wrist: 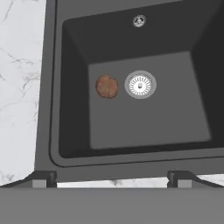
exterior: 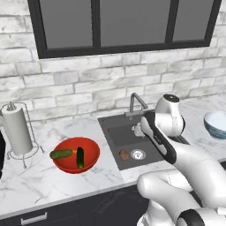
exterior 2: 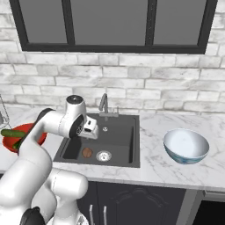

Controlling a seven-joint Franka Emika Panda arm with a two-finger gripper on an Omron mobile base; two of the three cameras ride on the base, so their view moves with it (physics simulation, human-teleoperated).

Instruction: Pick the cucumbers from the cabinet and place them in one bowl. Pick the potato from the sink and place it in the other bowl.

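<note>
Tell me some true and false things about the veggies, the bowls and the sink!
1. Both cucumbers lie in the red bowl. True.
2. The potato is in the blue bowl. False: it sits on the sink floor beside the drain, and the blue bowl holds nothing.
3. The gripper is open above the sink. True.
4. The gripper holds the potato. False: it holds nothing.
5. A paper towel roll stands near the red bowl. True.
</note>
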